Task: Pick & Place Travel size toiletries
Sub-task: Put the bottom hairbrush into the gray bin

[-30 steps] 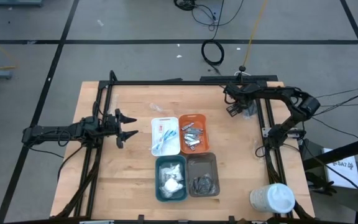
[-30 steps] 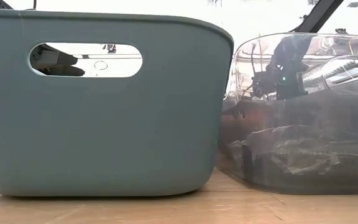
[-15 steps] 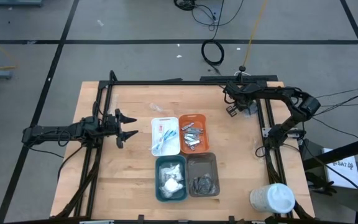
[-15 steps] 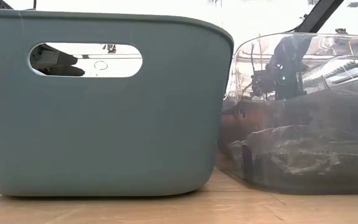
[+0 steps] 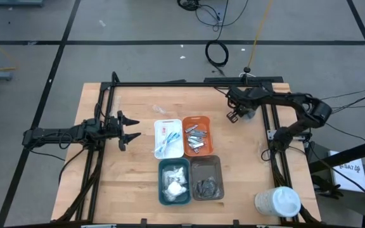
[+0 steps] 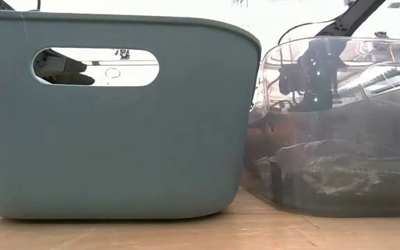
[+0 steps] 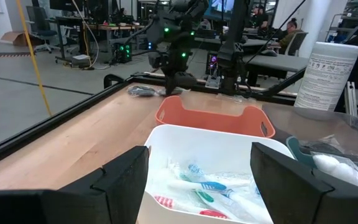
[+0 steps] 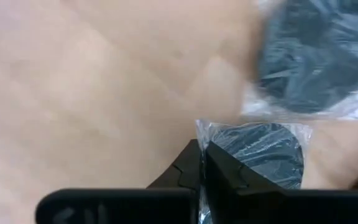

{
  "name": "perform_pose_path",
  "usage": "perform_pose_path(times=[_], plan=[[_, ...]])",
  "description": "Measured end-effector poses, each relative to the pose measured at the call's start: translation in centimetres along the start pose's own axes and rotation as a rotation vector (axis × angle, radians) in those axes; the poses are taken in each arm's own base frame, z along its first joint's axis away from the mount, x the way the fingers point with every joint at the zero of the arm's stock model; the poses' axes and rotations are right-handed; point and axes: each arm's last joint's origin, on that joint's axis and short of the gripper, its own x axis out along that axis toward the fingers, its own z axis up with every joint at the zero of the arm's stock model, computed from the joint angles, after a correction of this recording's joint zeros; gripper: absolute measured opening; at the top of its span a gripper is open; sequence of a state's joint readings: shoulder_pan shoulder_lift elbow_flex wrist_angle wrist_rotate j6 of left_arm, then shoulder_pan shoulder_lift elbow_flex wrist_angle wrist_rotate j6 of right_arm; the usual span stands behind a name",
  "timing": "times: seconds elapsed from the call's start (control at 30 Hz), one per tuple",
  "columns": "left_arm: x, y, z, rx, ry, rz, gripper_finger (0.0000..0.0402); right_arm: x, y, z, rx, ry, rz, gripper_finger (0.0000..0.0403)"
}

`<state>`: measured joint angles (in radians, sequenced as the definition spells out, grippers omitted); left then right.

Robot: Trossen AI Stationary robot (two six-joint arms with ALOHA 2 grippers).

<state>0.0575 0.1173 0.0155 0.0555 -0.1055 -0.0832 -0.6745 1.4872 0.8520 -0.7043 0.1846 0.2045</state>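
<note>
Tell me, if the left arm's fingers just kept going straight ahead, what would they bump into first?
Most likely the white tray holding the wrapped toothbrushes. The open left gripper points right at it, with the orange tray just behind.

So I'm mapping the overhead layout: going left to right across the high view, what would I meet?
Left hand → white tray → orange tray → right hand → white cup. The teal tray and grey tray overlap that span, so they are left out.
</note>
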Motion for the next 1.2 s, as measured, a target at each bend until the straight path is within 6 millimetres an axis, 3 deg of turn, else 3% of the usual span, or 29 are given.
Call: perform_pose_path(times=[0.33,0.73,0.97,1.2], plan=[[0.0,0.0,0.0,0.000,0.000,0.000,0.0273,-3.3,2.9,-0.4,-0.080,-0.161,0.235,0.0001],[0.0,0.0,0.0,0.000,0.000,0.000,0.0274,-10.5,5.0,-2.9,-0.189,-0.534,0.433,0.0001],[0.0,0.0,0.0,0.000,0.000,0.000,0.0273,-14.1,7.7,-4.9,-0.344,-0.667,0.756,0.0000],[0.0,0.0,0.0,0.000,0.000,0.000,0.0273,-15.8,11.7,-7.5,-0.528,-0.646,1.025,0.0000]])
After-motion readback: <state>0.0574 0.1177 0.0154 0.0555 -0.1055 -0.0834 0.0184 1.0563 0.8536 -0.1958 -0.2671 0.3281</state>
